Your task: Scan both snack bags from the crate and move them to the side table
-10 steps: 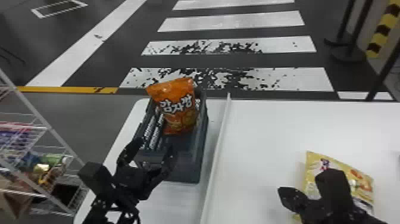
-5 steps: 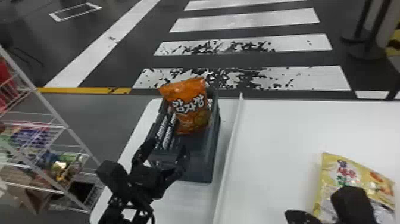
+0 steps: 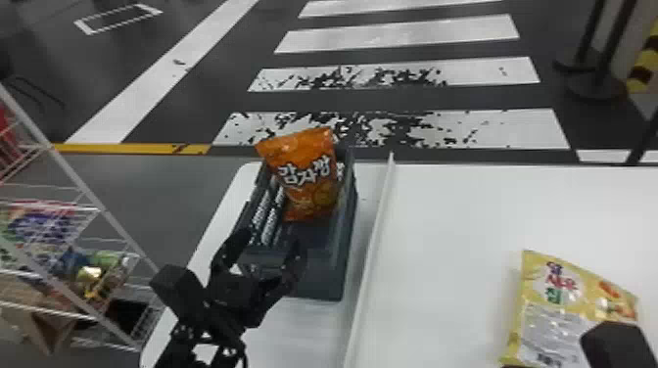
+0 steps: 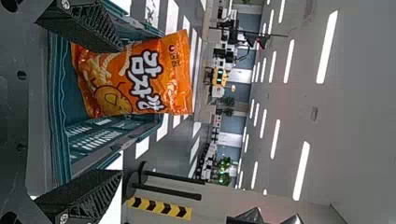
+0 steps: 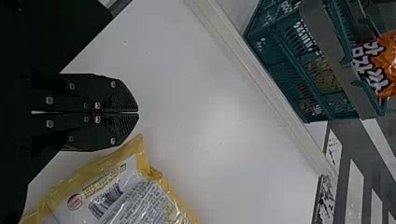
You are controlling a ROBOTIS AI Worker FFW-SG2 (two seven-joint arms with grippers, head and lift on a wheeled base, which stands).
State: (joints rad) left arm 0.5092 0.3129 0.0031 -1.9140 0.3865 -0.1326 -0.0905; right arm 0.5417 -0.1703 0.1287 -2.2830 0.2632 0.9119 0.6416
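My left gripper (image 3: 267, 244) stands open at the near end of the dark crate (image 3: 318, 281). Inside the crate, toward its far end, the orange snack bag (image 3: 306, 178) leans upright with its top above the rim. In the left wrist view the orange bag (image 4: 135, 79) lies beyond my left gripper (image 4: 109, 112), whose fingers are spread and touch nothing. The yellow snack bag (image 3: 558, 298) lies on the white table at the right, partly behind the dark arm part of my right gripper (image 3: 617, 345). In the right wrist view, my right gripper (image 5: 138, 113) is shut on nothing, beside the yellow bag (image 5: 126, 191).
A raised white strip (image 3: 372, 264) divides the white table (image 3: 455, 220) just right of the crate. A wire rack with snacks (image 3: 49, 222) stands on the left. Dark barrier posts (image 3: 595, 73) stand on the floor at the far right.
The head view has swung leftward, so the table, crate and both bags sit farther right in it. The left gripper remains open by the crate's near end.
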